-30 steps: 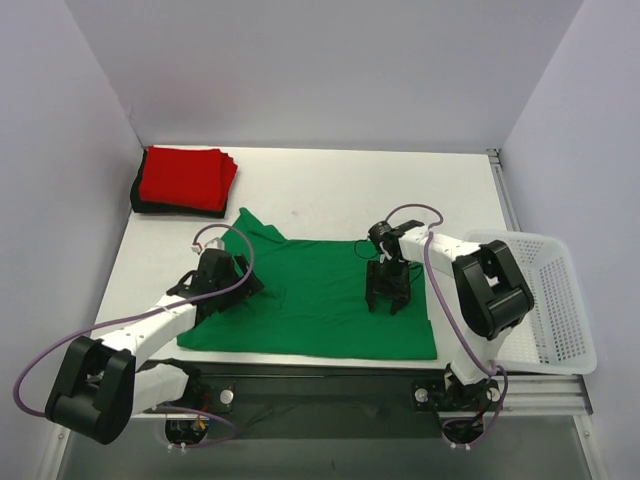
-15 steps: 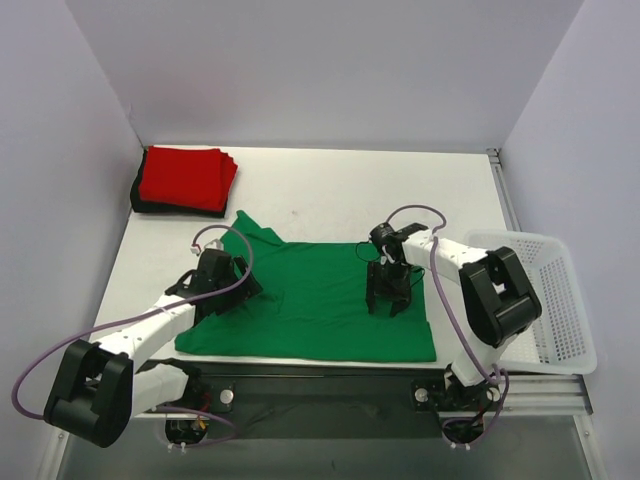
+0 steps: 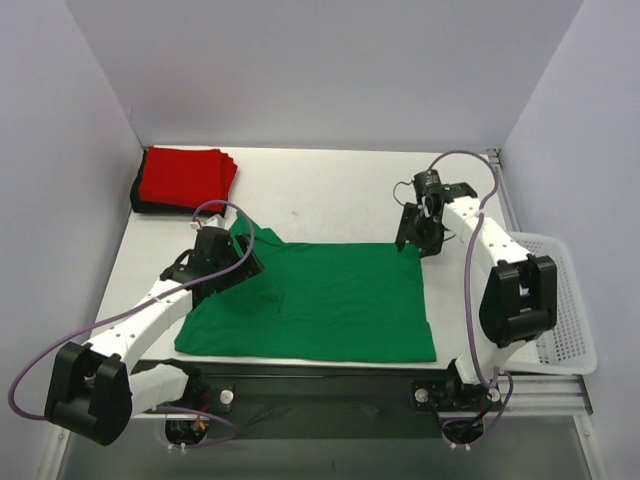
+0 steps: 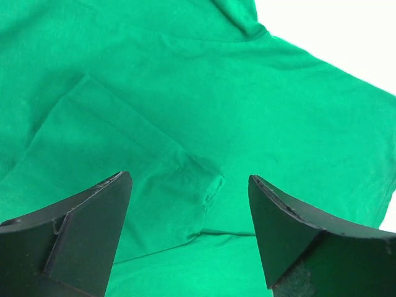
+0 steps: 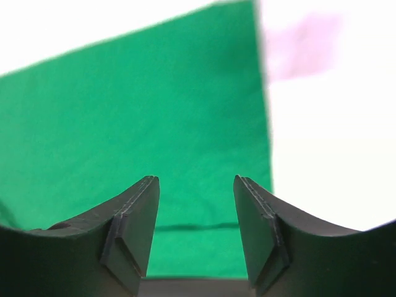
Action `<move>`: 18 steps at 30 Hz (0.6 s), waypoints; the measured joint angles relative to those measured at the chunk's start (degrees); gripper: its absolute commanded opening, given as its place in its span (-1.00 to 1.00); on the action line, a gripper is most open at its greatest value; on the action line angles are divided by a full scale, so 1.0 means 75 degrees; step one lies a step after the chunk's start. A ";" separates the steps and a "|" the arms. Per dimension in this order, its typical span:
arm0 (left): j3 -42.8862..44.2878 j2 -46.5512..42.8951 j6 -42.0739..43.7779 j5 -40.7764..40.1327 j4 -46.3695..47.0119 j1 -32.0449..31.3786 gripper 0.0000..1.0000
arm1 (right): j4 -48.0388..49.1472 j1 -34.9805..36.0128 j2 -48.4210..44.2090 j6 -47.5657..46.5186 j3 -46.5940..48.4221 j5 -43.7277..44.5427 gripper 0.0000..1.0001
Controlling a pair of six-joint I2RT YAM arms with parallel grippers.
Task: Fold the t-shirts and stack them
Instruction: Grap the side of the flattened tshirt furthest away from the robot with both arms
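White basket [image 3: 568, 305] sits near the green t-shirt [image 3: 330, 300].

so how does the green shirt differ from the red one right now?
Pose: the green shirt lies spread wide; the red shirt is folded into a compact square.
Place: green sits at the near middle of the table; red sits in the far-left corner.
Support: green rests straight on the table; red sits on top of a folded black shirt.
Shared: both are plain, single-colour fabric lying flat.
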 measured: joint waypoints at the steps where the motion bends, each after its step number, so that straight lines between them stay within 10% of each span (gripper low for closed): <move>1: 0.0015 0.0000 0.0041 0.0003 0.0000 0.0006 0.72 | -0.0017 -0.0082 0.0117 -0.0093 0.0178 0.0201 0.00; 18: 0.0055 -0.0137 0.0353 0.0175 -0.0428 0.0664 0.69 | 0.0609 -0.1037 0.2323 -0.0618 0.1040 0.0874 -0.31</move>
